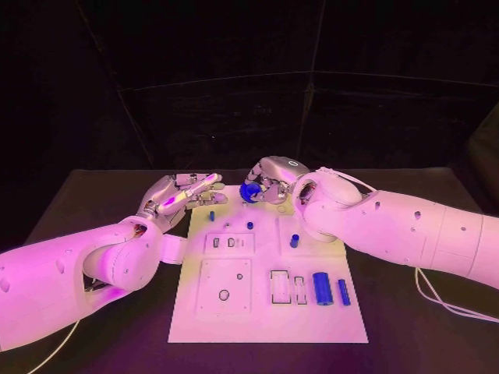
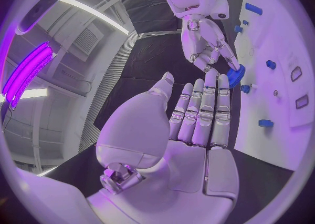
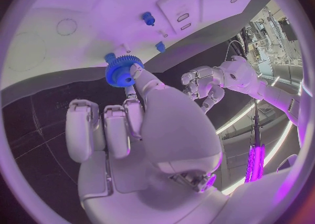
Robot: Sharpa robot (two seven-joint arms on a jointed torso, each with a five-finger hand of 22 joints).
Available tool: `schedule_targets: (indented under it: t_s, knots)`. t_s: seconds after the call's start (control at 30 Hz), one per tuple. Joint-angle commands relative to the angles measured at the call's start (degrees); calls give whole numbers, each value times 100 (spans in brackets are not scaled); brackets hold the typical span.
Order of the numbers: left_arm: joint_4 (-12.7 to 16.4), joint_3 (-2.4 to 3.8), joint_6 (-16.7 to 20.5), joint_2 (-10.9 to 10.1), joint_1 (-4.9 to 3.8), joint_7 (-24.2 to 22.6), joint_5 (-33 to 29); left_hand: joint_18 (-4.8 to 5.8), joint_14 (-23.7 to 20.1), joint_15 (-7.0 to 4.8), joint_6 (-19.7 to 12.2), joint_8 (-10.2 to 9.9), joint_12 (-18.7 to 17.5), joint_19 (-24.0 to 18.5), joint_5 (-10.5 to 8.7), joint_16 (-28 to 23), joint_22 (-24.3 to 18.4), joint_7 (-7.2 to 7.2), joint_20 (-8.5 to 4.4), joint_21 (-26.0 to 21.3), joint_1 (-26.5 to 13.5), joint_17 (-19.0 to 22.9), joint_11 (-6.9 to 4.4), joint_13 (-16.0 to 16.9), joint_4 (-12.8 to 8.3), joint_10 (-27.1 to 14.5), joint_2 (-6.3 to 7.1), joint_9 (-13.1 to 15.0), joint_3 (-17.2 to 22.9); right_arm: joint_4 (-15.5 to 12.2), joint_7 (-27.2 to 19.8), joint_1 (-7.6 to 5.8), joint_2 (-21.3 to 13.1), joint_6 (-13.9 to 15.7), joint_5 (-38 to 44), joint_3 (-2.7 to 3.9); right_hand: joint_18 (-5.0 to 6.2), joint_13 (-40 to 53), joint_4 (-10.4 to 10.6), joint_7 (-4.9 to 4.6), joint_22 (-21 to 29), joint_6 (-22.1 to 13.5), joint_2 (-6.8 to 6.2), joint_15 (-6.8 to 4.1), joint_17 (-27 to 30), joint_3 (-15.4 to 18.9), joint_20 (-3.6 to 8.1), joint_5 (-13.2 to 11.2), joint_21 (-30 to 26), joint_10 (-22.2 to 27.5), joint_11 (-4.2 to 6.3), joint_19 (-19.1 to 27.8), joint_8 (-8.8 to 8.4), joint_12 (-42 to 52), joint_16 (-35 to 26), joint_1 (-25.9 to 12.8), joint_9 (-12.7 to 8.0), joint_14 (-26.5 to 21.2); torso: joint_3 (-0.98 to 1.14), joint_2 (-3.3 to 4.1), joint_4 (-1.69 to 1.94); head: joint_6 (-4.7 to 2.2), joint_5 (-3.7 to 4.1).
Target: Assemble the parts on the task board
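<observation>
At the far end of the white rectangular task board, I have my right hand pinching a small blue toothed plastic gear between thumb and a fingertip, the other fingers curled back out of the way. The gear hangs just above the board's far edge, near a short blue peg standing in the plate and another small blue stud a little nearer me. My left hand is released, palm open and fingers stretched straight, holding nothing, just beside the board's far left corner. The risk I see is in the grip: I judge it a light pinch on the gear's rim, so the gear could tilt or slip as I lower it, and if its bore meets a post off-centre it may jam or pop free and roll onto the black table. My open left hand sits close enough that a careless sweep could knock the standing peg. The right wrist view gives me what the head view hides: the gear's teeth and face, the fingertip pressing its edge, and the blue posts beyond it on the board. The left wrist view shows my flat, empty left palm plainly and my right hand from the opposite side. From my head alone I see the near end, where a thick blue cylinder and a slimmer blue rod lie beside the rectangular slots.
</observation>
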State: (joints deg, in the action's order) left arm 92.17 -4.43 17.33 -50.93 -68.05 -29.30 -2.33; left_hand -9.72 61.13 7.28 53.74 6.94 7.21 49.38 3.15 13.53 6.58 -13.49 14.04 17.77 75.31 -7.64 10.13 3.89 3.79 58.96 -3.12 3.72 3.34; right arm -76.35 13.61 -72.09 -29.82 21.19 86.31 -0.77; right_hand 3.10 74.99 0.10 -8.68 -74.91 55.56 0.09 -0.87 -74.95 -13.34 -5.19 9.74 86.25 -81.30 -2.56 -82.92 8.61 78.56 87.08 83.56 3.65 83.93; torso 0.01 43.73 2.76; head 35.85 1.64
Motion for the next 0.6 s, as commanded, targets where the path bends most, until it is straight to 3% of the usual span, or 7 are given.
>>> schedule_targets:
  t_s: [0.03,0.23,0.6]
  knots:
    - [-7,5,-69,-1,-16,-49,27,-80,3,29,-22,-13,-20,42,13,-18,-6,-5,1,-39,14,-9,14,-1,-26,-19,-16,7,0,137,15,30,126,16,120,-7,-104,180,27,105,-600,482,28,-29,-610,-57,-15,-19,26,-18,-18,-34,-4,-13,18,-57,21,428,0,4,-1,8,-18]
    - [-30,5,-93,15,-26,-68,27,-80,2,30,-23,-13,-20,42,11,-20,-7,-7,2,-40,6,-10,15,-1,-22,-20,-12,7,-6,400,32,84,398,-160,147,-12,-104,181,19,102,-598,475,22,-29,-607,-89,-15,-14,25,-16,-20,-32,-19,-16,16,-76,19,428,0,2,-7,27,-51]
    - [-66,5,-153,47,-33,-88,27,-79,0,32,-27,-12,-22,42,9,-26,-13,-8,3,-47,-21,-13,17,-1,-10,-20,3,7,-25,519,39,151,555,-346,283,-21,-104,178,9,95,-599,466,-1,-24,-601,-128,-17,-11,24,-10,-26,-32,-43,-25,13,-121,17,426,12,4,-26,50,-82]
